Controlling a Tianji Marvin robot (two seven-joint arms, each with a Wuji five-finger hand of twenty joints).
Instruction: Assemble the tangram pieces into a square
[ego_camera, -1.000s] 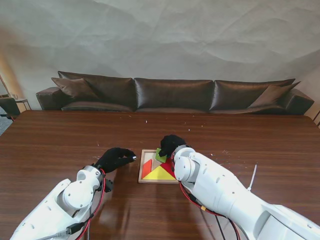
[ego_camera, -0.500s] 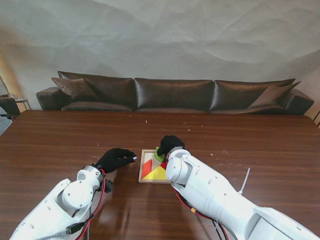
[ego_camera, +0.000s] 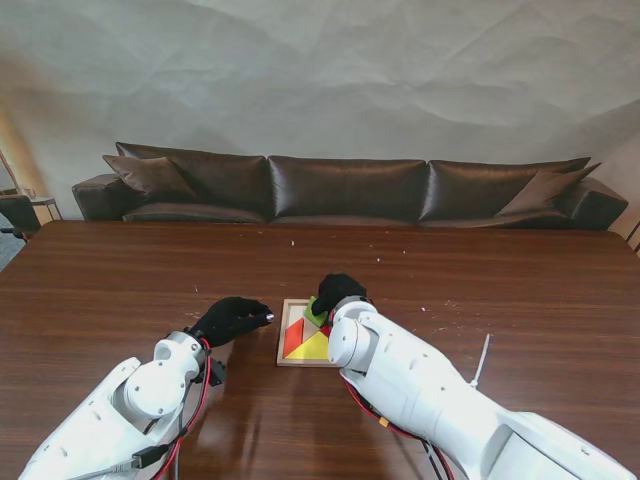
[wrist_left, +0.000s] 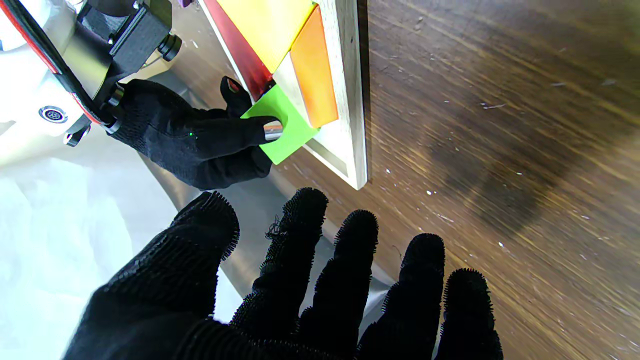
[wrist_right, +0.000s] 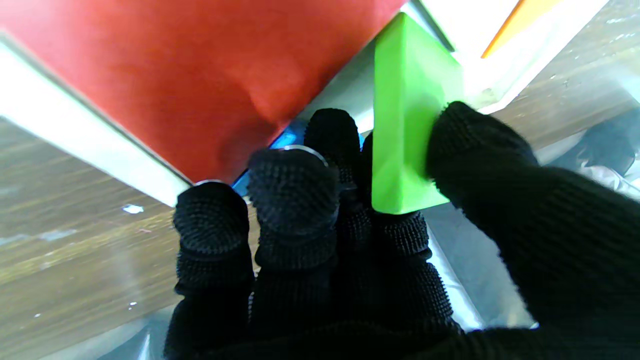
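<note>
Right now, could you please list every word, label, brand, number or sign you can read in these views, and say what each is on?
None: no readable text appears in any view.
The green piece, red piece, yellow piece and orange piece are plain coloured faces.
The wooden tray carries no marking.
The right hand, left hand and table show no labels.

Bare table (ego_camera: 120, 290) left of tray (ego_camera: 281, 345); right hand (ego_camera: 338, 291) over its far edge.
</note>
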